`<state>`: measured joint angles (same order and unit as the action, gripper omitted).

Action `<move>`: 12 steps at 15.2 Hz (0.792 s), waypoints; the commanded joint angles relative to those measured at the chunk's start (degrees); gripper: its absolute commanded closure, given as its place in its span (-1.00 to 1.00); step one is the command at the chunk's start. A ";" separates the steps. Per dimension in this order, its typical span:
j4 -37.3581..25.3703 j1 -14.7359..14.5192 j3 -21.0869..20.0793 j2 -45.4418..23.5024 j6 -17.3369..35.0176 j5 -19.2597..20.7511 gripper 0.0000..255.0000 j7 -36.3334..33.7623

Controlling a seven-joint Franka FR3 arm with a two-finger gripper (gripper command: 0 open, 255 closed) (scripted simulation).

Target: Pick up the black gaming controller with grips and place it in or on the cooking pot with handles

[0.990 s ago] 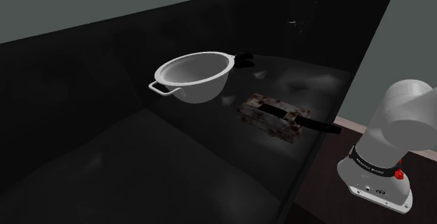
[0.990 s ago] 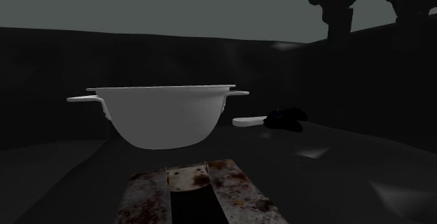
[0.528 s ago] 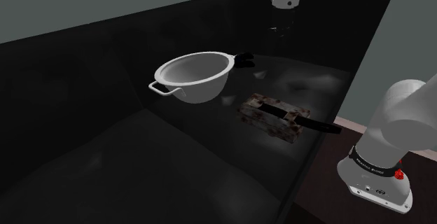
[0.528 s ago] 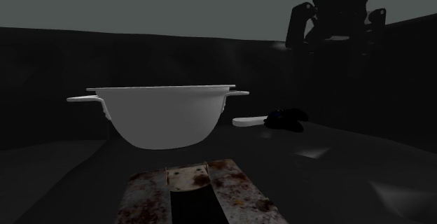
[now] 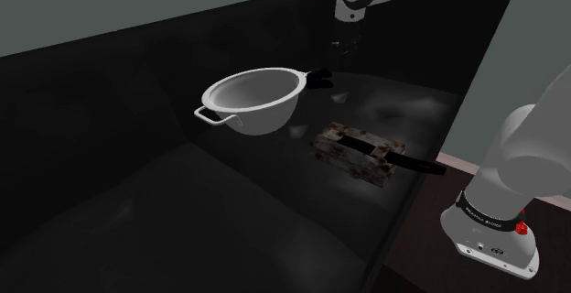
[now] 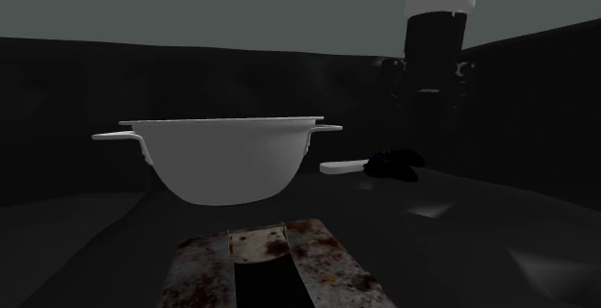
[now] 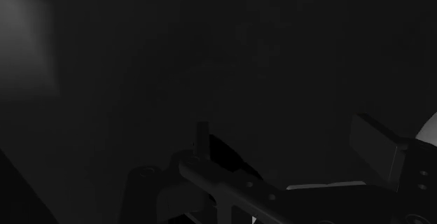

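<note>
Shoulder view: one pot (image 5: 261, 117), one black controller (image 5: 318, 79) (just beside), one claw (image 5: 345, 44)

The gripper (image 5: 344, 44) looks matt black all over, with only a few small pale glints on it, while the arm (image 5: 529, 145) behind it wears a smooth white shell with a soft gloss. Below the gripper, the controller (image 6: 393, 165) looks like dull black plastic. The pot (image 5: 252, 99), off to one side of the gripper, is plain pale grey and smooth, faintly shiny inside and matt outside; I cannot tell its material. The table (image 5: 393, 108) is dark and polished, catching hazy reflections. Well away from the gripper, the block (image 6: 279, 253) is rough and mottled rust-brown and grey, like corroded metal, with a matt black strip (image 5: 403, 160) lying across it.
</note>
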<state>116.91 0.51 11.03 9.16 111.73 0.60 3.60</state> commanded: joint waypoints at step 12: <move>-13.66 1.88 1.93 -19.49 6.63 -5.96 -1.00 4.60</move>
<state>102.97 2.37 12.97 -9.97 117.69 -5.23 8.11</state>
